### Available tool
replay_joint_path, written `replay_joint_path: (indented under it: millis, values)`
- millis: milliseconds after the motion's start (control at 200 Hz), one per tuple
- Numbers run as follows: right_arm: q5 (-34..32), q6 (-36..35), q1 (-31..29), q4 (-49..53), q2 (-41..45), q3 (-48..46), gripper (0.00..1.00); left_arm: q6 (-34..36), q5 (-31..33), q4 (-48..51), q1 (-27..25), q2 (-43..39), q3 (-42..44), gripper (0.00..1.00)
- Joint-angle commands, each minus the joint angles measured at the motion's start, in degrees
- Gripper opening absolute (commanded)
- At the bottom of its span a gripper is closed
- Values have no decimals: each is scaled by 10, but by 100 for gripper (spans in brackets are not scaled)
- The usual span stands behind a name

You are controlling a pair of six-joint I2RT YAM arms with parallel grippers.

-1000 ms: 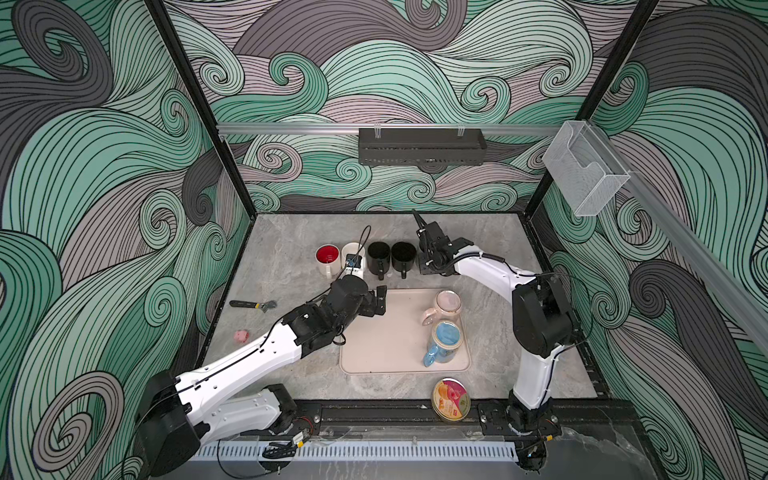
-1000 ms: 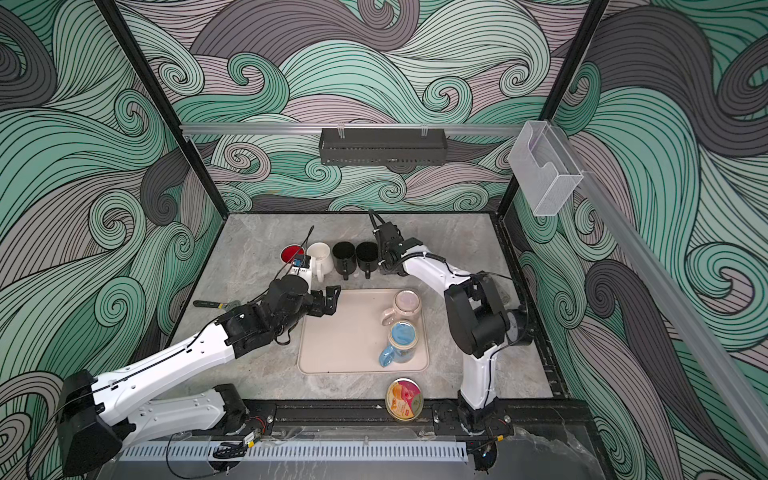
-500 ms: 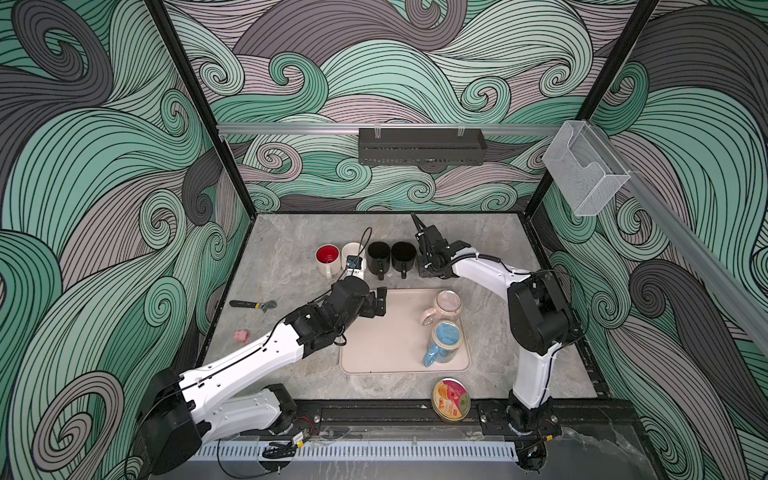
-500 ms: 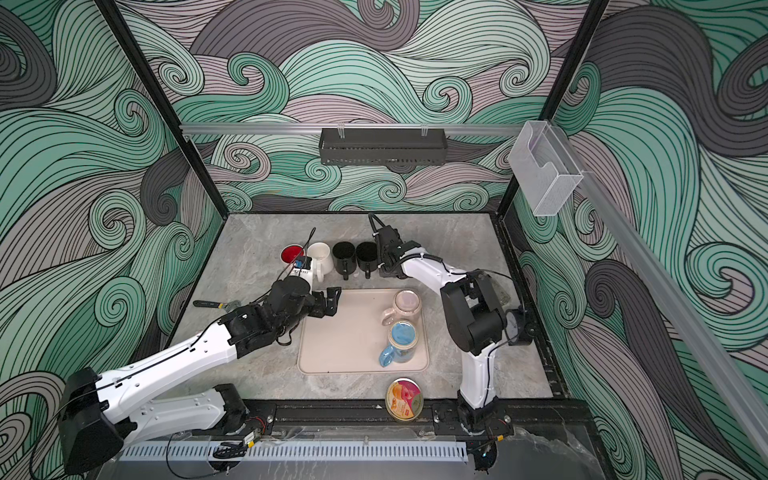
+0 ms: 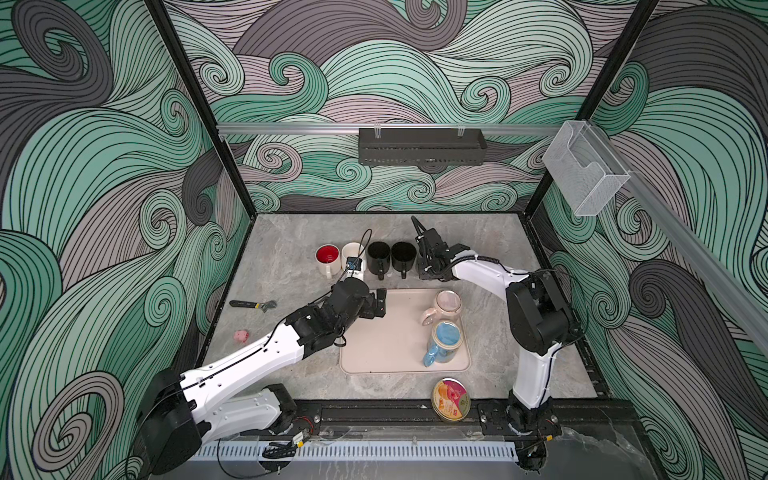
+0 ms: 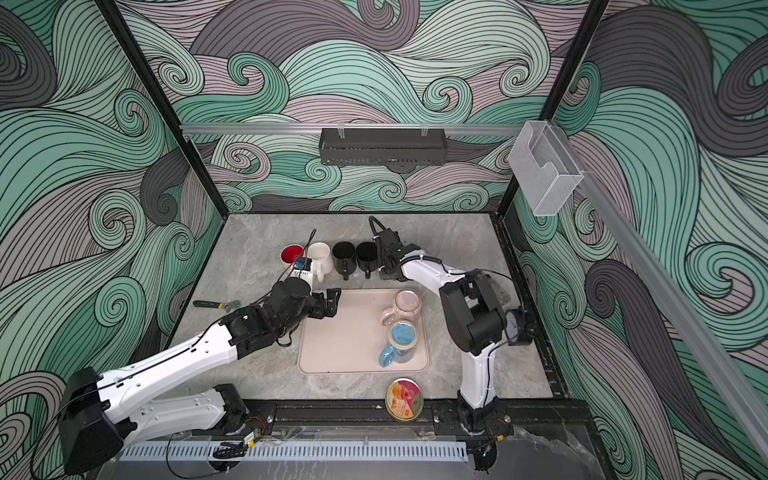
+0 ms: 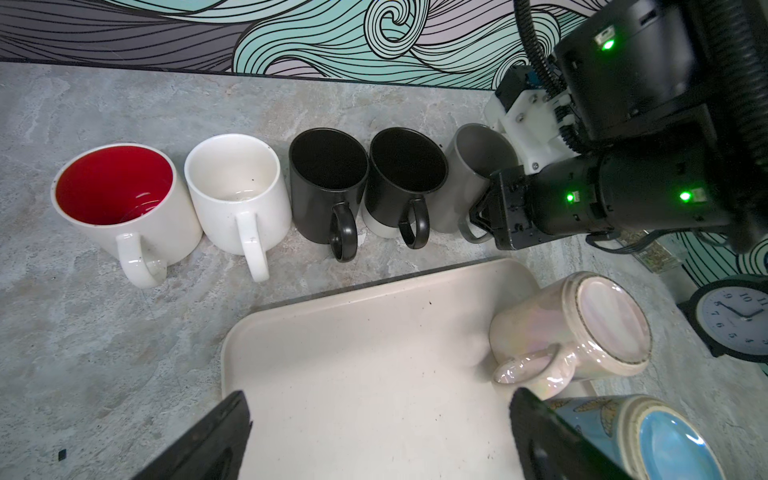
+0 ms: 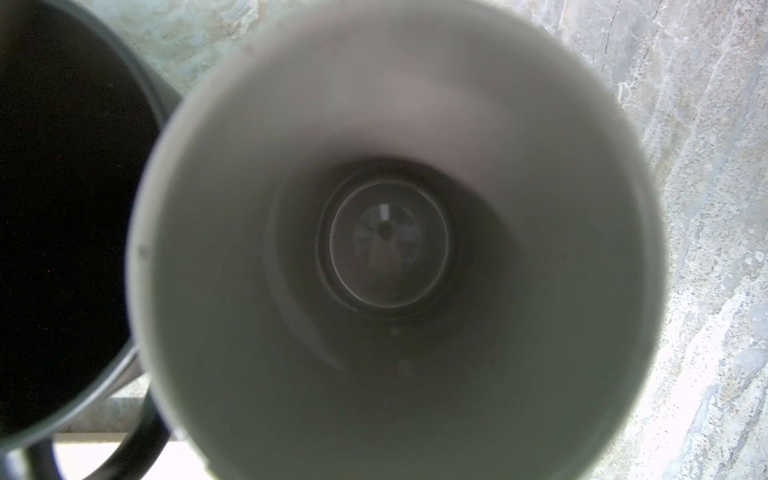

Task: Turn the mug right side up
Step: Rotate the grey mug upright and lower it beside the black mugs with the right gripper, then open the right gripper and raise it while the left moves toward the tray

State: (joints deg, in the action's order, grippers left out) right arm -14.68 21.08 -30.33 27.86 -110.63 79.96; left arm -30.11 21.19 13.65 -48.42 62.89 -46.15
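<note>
Wavy green walls go round a grey stone table. Two white & black arms reach in over it. Biggest thing on the table is a pale tray, near the front edge. The left gripper hangs over the tray's far left corner, jaws spread wide, w/ nothing in them. The right gripper is pressed together on the handle of a grey mug.

The grey mug stands mouth up at the right end of a row of mugs, between the tray's far edge & the table's far edge, just beside a black mug. Can't tell if its bottom sits fully on the table. By the tray's right edge are a pink mug & a blue mug, both bottom up, so prob next to turn.

The mugs look hard, shiny & a bit heavy. I think they slip easy & chip if bumped. Best hold = the handle, or a pinch on the wall at the rim. A handle hold may let a mug swing, so go slow.

Small stuff: a round tin at the front edge & a wrench near the left edge
</note>
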Motion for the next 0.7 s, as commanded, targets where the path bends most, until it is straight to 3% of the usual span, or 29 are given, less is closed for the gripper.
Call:
replay_joint_path:
  millis: [0,450,695]
  values:
    - [-19,6,-8,-33,10,0,5,-7,4,-6,-2,0,3,99]
    - [-8,15,-14,-24,24,6,27,-10,11,-6,-2,0,9,99]
    - [-19,13,-28,-9,64,7,33,-10,8,-8,-2,4,8,99]
